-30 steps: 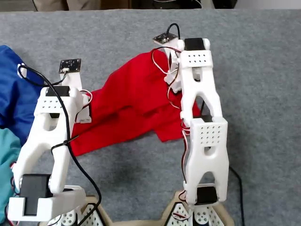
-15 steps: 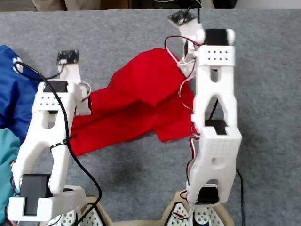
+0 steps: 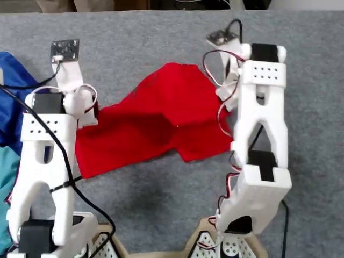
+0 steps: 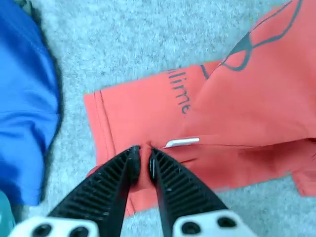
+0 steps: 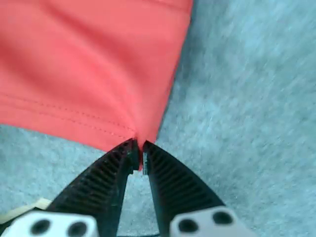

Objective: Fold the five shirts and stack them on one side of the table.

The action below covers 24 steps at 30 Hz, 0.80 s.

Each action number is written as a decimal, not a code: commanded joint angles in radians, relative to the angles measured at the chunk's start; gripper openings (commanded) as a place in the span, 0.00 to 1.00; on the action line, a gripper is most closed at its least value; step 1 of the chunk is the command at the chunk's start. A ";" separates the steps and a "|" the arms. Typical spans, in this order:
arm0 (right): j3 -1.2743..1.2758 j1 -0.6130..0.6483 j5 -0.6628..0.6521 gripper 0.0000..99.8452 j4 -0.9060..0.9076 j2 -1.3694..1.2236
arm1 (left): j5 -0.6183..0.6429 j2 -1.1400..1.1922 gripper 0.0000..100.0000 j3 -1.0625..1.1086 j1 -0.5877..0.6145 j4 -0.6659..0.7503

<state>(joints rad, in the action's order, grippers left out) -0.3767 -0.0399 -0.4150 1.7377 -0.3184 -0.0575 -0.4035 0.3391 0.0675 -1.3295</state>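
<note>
**Red shirt (image 3: 156, 126) pinched at two edges, lying on the table (image 3: 134, 43)**

High view. The red shirt lies rumpled across the middle of the grey table, with one fold running through its centre. The left arm (image 3: 45, 145) stands over the shirt's left edge and the right arm (image 3: 260, 134) over its far right edge, so the cloth spans the space between them. A blue shirt (image 3: 9, 115) lies at the table's left edge, partly behind the left arm. A teal shirt (image 3: 5, 177) lies just beside it, nearer the arm bases. Neither touches the red shirt.

Left wrist view. The left gripper (image 4: 141, 160) has its fingers drawn together on a small pucker of red cloth, close to a double-stitched hem. The cloth bunches up between the ridged pads. Dark print runs across the shirt beyond the grip point. A small white tag (image 4: 181, 142) lies on the cloth near the fingertips. The blue shirt sits off to one side, with a strip of bare grey table between it and the red hem.

Right wrist view. The right gripper (image 5: 138, 150) is clamped on the red shirt at a corner where a stitched hem meets the side edge. A sliver of red shows between the closed tips. The cloth slopes away from the grip in soft folds, and grey table runs along its free edge.
</note>
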 commanded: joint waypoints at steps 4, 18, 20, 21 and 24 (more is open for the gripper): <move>0.180 -0.084 -0.044 0.01 -0.094 0.077 | 0.005 -0.041 0.02 0.187 -0.012 0.092; 0.380 -0.088 -0.092 0.01 -0.155 0.084 | 0.003 -0.035 0.02 0.396 -0.009 0.241; 0.390 -0.090 -0.097 0.01 -0.167 0.081 | 0.003 -0.035 0.02 0.402 -0.011 0.255; 0.401 -0.090 -0.097 0.01 -0.178 0.082 | 0.003 -0.033 0.02 0.407 -0.011 0.264; 0.426 -0.091 -0.097 0.01 -0.193 0.084 | 0.003 -0.033 0.02 0.423 -0.011 0.296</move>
<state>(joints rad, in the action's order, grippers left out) 0.0391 -0.1089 -0.5025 1.5612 -0.3168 -0.0575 -0.4081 0.7595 0.0660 -1.0641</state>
